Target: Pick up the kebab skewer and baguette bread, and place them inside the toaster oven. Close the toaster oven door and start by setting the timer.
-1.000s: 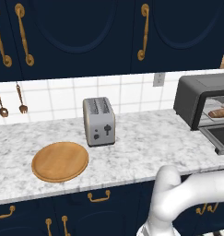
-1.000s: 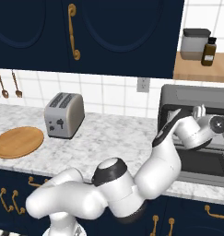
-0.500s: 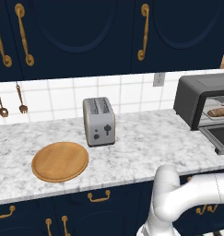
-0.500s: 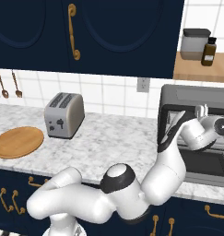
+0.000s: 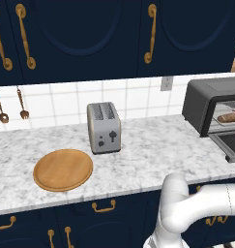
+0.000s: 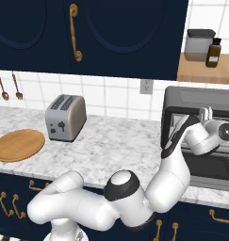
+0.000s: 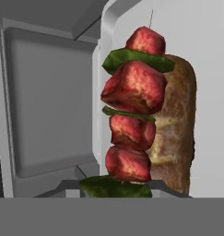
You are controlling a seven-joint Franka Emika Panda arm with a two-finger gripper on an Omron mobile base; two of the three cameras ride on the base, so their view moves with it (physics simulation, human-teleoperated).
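Kebab skewer (image 7: 132,115), a thin stick threaded with red meat chunks and green pepper pieces, fills the hand view, its lowest green piece level with the end effector; whether the end effector's fingers grip it or stand free cannot be told. Touching or just behind the skewer lies the golden-brown oblong baguette bread (image 7: 175,133), both against the pale grey interior of the boxy dark grey toaster oven (image 6: 182,96). In the right base view the white arm reaches into the oven cavity above the lowered glass oven door (image 6: 212,167). On the white marble bench (image 5: 148,155) stand a silver two-slot toaster (image 5: 104,128) and a round wooden plate (image 5: 63,169).
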